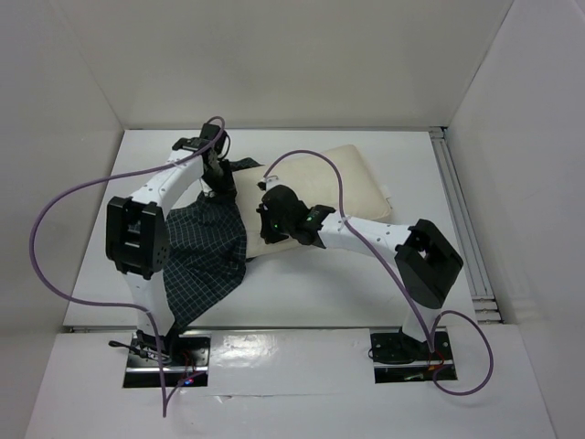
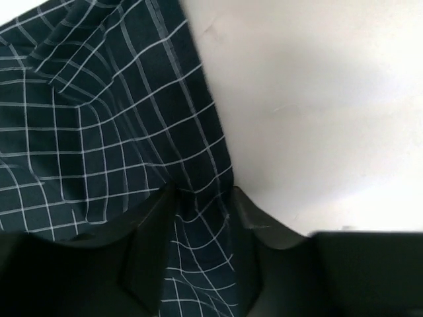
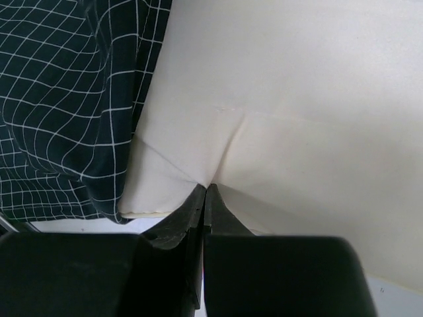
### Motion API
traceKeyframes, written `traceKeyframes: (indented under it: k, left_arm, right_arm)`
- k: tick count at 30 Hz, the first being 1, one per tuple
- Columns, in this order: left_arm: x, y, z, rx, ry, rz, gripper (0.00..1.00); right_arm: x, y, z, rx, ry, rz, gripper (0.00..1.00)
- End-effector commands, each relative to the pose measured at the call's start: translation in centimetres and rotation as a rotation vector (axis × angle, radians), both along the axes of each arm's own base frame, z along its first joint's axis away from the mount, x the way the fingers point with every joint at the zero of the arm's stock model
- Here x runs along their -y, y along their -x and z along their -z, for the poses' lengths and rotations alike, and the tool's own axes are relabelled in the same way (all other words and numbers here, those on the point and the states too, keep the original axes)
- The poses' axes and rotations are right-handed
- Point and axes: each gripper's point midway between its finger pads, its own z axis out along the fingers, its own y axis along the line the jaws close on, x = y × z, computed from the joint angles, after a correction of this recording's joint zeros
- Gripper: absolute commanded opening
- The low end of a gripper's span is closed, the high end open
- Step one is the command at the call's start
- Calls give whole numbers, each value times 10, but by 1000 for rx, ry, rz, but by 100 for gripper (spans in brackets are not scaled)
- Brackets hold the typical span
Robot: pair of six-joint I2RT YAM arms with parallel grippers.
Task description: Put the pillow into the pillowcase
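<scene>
Where the top view looks down on the white table (image 1: 311, 293), a cream pillow (image 1: 356, 178) at the far middle, plump and rectangular, lying at a slant. Left end met by the pillowcase (image 1: 206, 251); under it or inside it, cannot tell. Dark navy-green cloth with a thin white grid, crumpled, spread from the pillow's left end toward the near left of the table. In the right wrist view, checked cloth overlapping the pillow's edge, a pale corner showing below the hem.

Left gripper (image 2: 201, 193) with fingers (image 2: 152, 251) standing apart, a fold of pillowcase and its hem running between them, not visibly clamped. Right gripper (image 3: 206, 193) closed tight, pinching a tuck of the pillow's cover, creases fanning out from the tips.

From above, both sets of fingertips hidden under the wrist housings. Part of the pillowcase covered by the left arm (image 1: 137, 238). In both wrist views, only close patches of cloth and pillow, cut off at the frame edges.
</scene>
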Motion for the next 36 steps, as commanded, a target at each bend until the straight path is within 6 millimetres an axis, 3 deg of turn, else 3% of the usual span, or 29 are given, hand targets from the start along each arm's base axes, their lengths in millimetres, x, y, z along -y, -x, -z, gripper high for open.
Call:
traceKeyframes:
  k: [1,8,11,16,18,20,22,23,24,27,29,30,31,32,33,35,36]
  left_arm:
    - [0,-16,-10,35,7,-9,48]
    - [-8,-26,-11,42,-6,-23,0]
    - [-7,-38,-31,94,-3,-5,0]
    - [14,-58,-53,142,64,69,0]
    - [41,-61,-67,167,95,141,0]
    - [59,-63,-62,152,99,206,0]
    - [84,-65,-74,173,128,280,0]
    - [89,-63,-58,125,116,320,0]
    - [99,-63,-62,133,128,356,0]
    - [98,-62,-36,61,107,379,0]
    - [100,-66,-40,72,109,379,1]
    - [98,-68,-42,83,100,375,9]
    - [93,-70,-49,103,72,362,17]
    - [90,-69,-53,111,61,356,34]
    - [88,-71,-62,141,53,351,42]
    - [73,-72,-82,190,11,316,54]
    - [70,-70,-88,203,0,310,54]
  right_arm:
    - [-16,3,-43,63,-92,-22,0]
    - [-13,2,-41,71,-71,-26,0]
    - [-16,5,-49,90,-80,-42,0]
    - [-35,35,-61,107,-93,-121,0]
    - [-40,43,-66,112,-86,-134,0]
    - [-47,51,-72,135,-80,-137,0]
    - [-51,56,-77,144,-82,-128,0]
    - [-51,59,-84,165,-78,-102,0]
    - [-50,59,-84,181,-69,-87,0]
    - [-43,38,-95,243,-96,48,0]
    - [-34,21,-91,270,-75,133,0]
    - [-33,19,-82,258,-58,132,0]
    - [-33,21,-82,247,-47,123,7]
    - [-29,23,-77,232,-29,126,25]
    - [-21,25,-77,228,-7,131,49]
    - [1,30,-82,228,-23,161,59]
    - [8,34,-83,221,-23,166,65]
